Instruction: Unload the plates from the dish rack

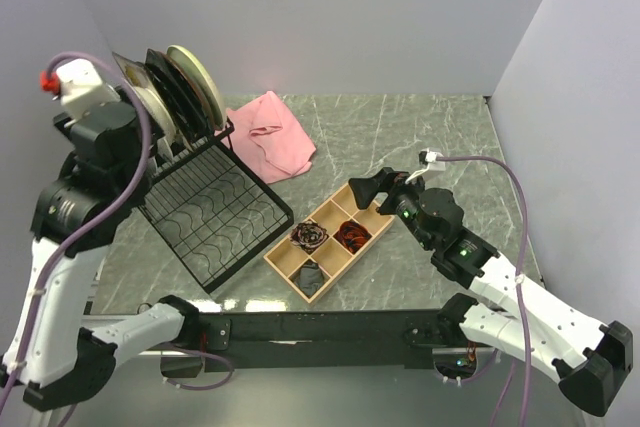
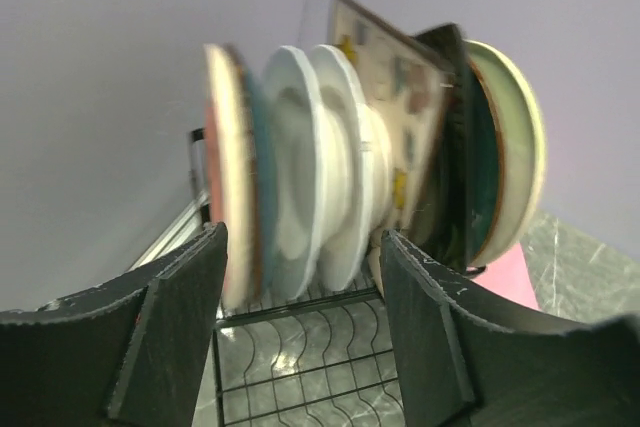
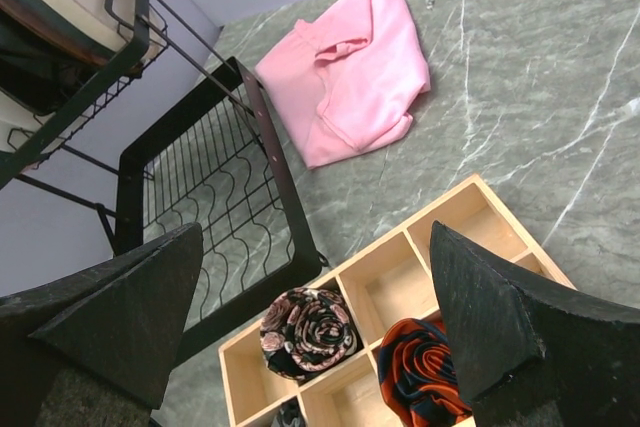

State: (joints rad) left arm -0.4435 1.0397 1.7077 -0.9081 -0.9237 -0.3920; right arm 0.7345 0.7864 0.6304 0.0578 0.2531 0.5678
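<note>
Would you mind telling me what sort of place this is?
Probably a robot test booth, not a kitchen: plain walls enclose a marble-patterned table with a black wire dish rack.

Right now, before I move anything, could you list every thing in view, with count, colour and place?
dish rack: one, black wire, table's left side
plates: about seven, white, teal, cream, floral, upright at the rack's raised end
pink cloth: one, crumpled, right of the rack
wooden tray: one, pale wood, eight compartments, table centre
rolled cloths: three, dark floral, red-black, grey, in tray compartments
table: one, grey-green marble
left arm: one, white-black, jaws open facing the plates
right arm: one, white-black, jaws open above the tray
</note>
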